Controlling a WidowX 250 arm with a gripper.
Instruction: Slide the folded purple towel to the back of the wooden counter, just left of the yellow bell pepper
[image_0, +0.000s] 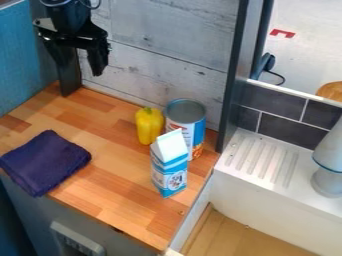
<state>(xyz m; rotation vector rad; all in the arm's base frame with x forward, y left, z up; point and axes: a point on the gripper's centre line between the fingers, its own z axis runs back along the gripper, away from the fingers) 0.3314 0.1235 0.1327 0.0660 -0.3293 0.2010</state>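
Hanging at the upper left of the view, the black gripper (81, 67) points down, its fingers spread apart with nothing held between them. It is above the back left part of the wooden counter (100, 207), in front of the grey plank wall (167, 35), touching none of the goods. Nearest group: three items bunched right of the counter's middle, well apart from the gripper.

Yellow pepper (149, 127): upright, stem end up, at the group's left. Can (187, 120): just beside it on the right, standing, grey metal top, blue, white and red label. Carton (170, 172): upright, white peaked top, blue and white sides, nearer the camera; it overlaps the can's lower part in this view.

Dark purple cloth (45, 162): folded into a thick pad, lying at the counter's left front, one corner reaching past the front edge. Blue panel (20, 65) at far left.

Right of the counter: dark upright post (230, 100), then a white ledge (264, 155) with raised ribs, dark tiles (287, 131) behind. Pale grey object (328, 177) on the ledge, cut off by the view's right edge. Tan-floored basin (224, 235) below, at the bottom.
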